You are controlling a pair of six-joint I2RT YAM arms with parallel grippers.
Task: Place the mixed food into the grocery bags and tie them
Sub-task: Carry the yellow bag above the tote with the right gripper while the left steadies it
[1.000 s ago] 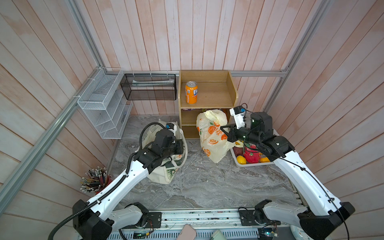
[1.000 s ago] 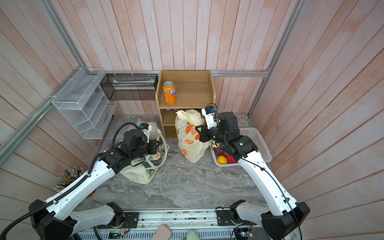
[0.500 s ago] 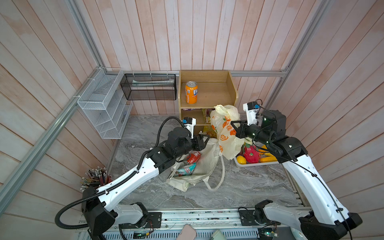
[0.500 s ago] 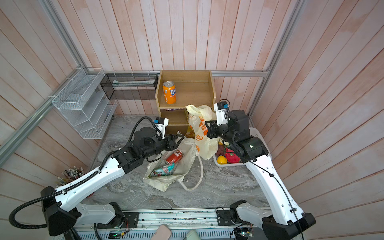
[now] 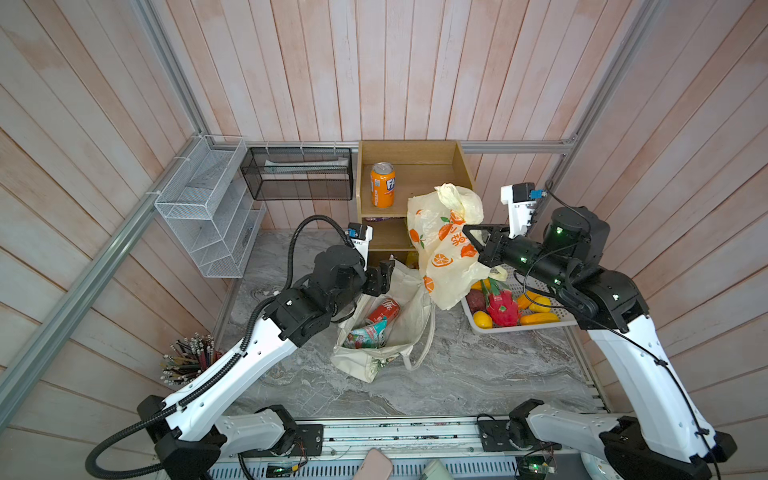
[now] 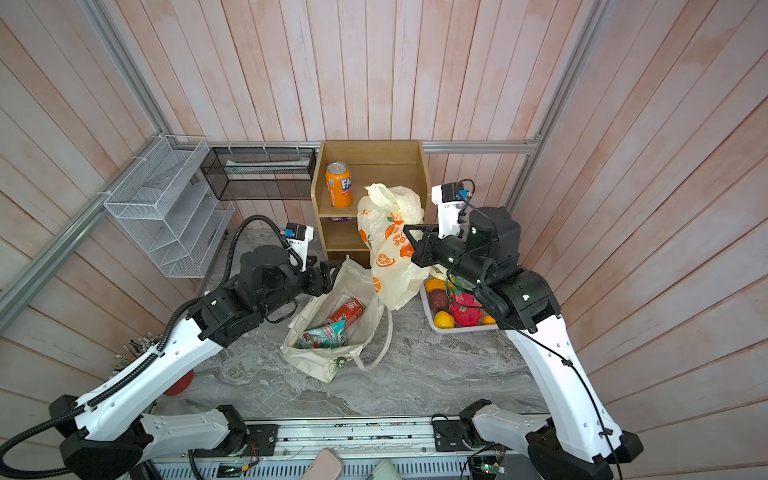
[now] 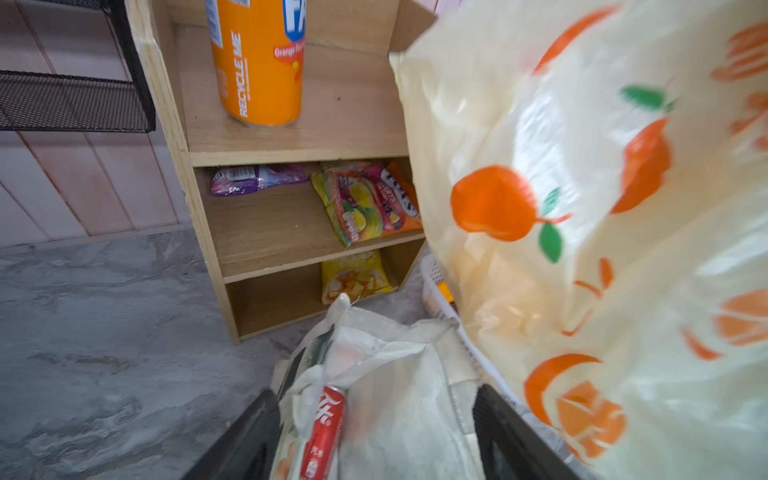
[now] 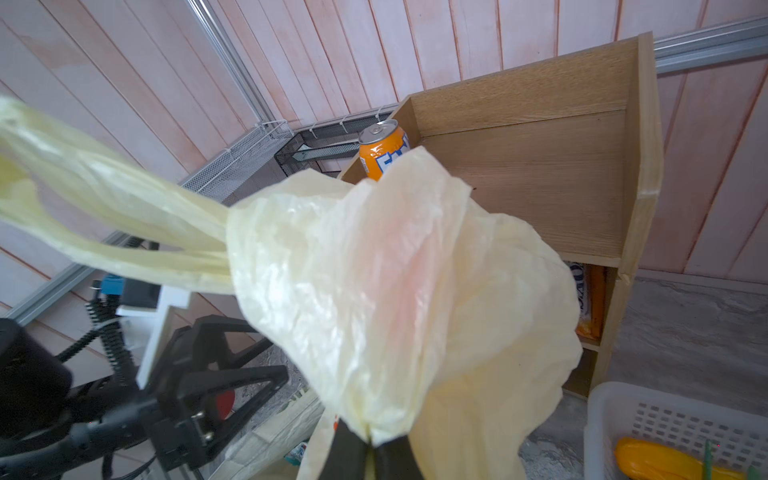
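Packet (image 5: 366, 336) in plain view in tote (image 5: 411, 305) (can (image 5: 384, 310) likewise)

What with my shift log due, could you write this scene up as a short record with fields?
left gripper: open, at the mouth of the cream canvas tote
right gripper: shut on the thin pale-yellow plastic bag printed with oranges, held lifted
in tote: red drink can; crinkly teal-and-white snack packet
wooden shelf: orange soda can upright on top
white perforated plastic basket: fruit inside
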